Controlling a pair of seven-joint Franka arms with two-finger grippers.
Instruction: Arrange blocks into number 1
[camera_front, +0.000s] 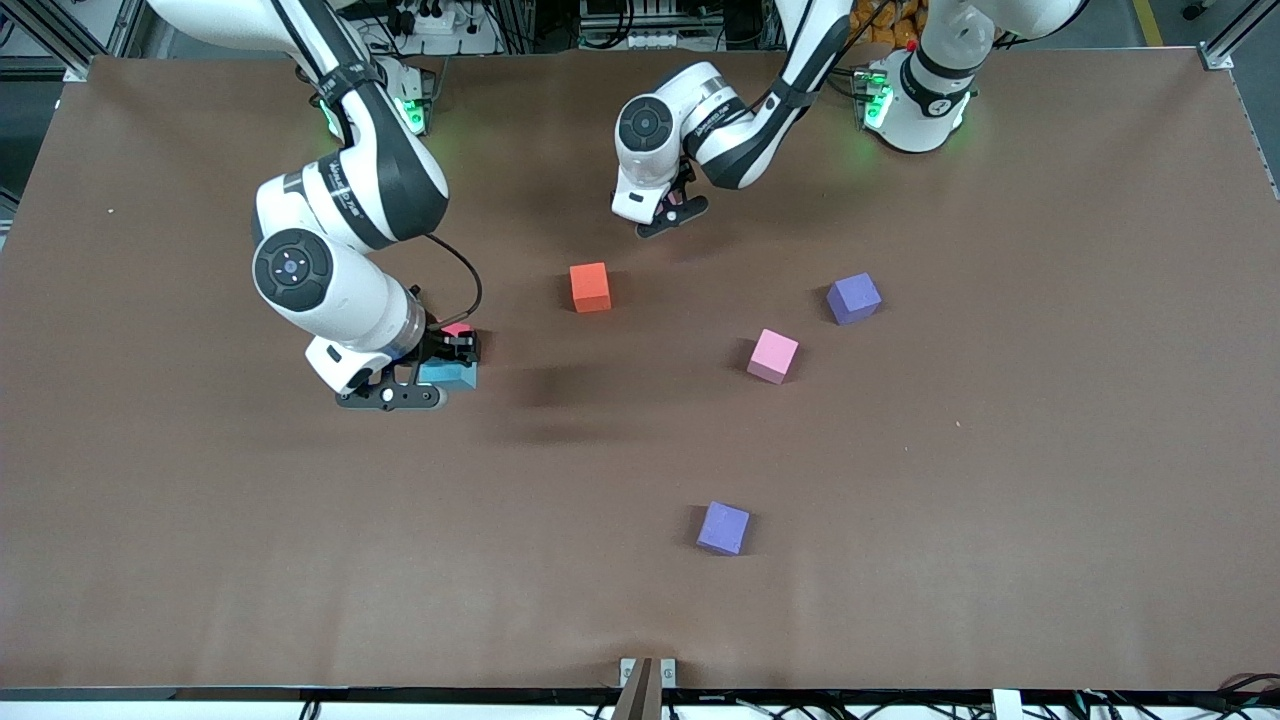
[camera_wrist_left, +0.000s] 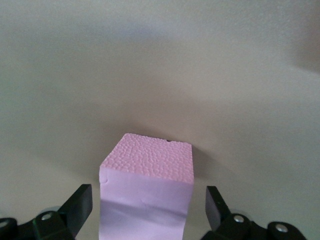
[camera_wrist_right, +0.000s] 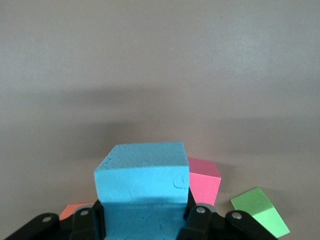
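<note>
The right gripper (camera_front: 447, 370) is clamped on the light blue block (camera_wrist_right: 142, 176) toward the right arm's end of the table (camera_front: 200, 560), with a red block (camera_wrist_right: 203, 182) on the table below it and a green cube (camera_wrist_right: 260, 211) near them. The left gripper (camera_wrist_left: 148, 207) hangs near the table's edge by the robots' bases, fingers (camera_wrist_left: 80, 204) spread wide on either side of a pink block (camera_wrist_left: 147, 187) without touching it. An orange block (camera_front: 590, 287), a second pink block (camera_front: 773, 355) and two purple cubes (camera_front: 853, 298) (camera_front: 723, 527) lie apart around the table's middle.
</note>
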